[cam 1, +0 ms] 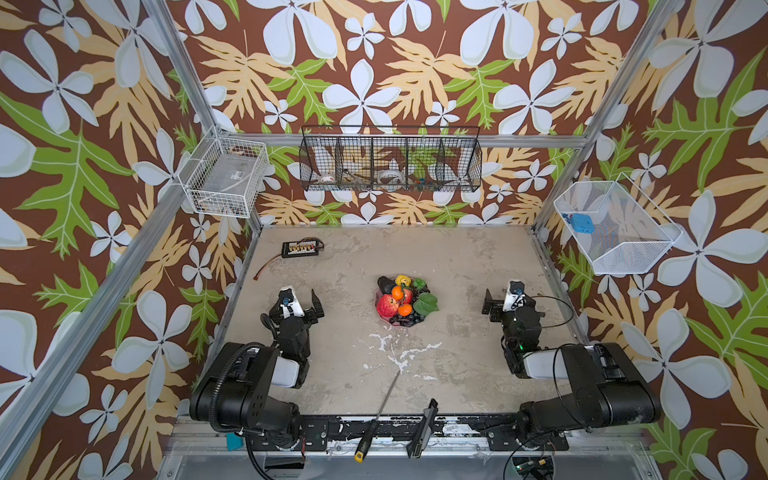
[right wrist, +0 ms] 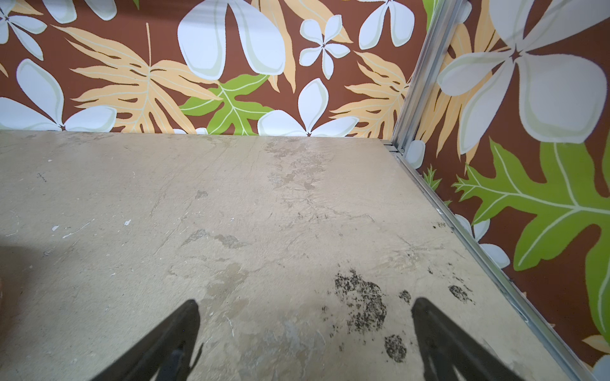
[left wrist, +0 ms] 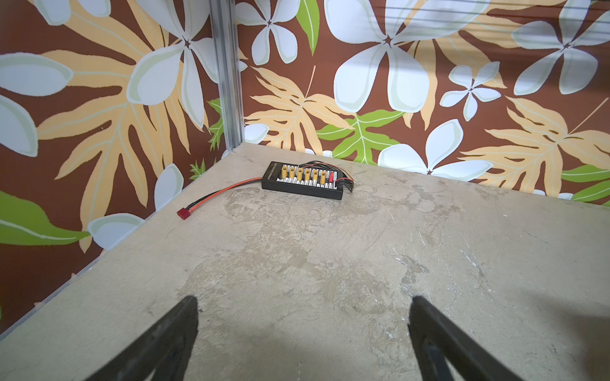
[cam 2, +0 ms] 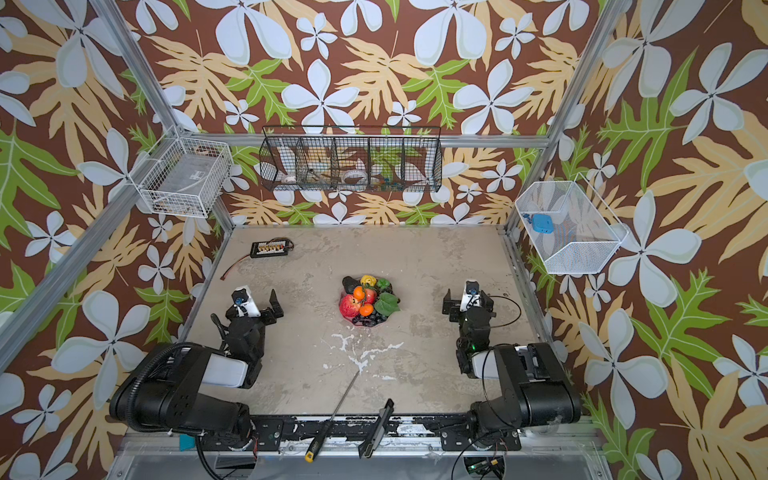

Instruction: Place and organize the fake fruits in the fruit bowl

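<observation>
All visible fake fruits (cam 1: 398,301) heaped in fruit bowl (cam 1: 390,323), centre of both top views; probably light, hard, smooth plastic, apt to roll; best pinched across the middle, grape bunch (cam 1: 405,319) around its cluster; left gripper (cam 1: 301,297) and right gripper (cam 1: 500,301) spread wide, empty, flanking the bowl, well apart from it.

The shallow pink scalloped fruit bowl (cam 1: 394,323) sits on the mottled beige tabletop (cam 1: 457,266), heaped with plastic fruits: red apple (cam 1: 386,306), two oranges (cam 1: 397,293), yellow lemon (cam 1: 402,279), dark avocado (cam 1: 385,285), dark grape bunch (cam 1: 408,319). The red piece behind the oranges is possibly a strawberry. The left gripper (cam 1: 300,296) and right gripper (cam 1: 503,296) flank the bowl, well apart from it, jaws spread and empty.
</observation>
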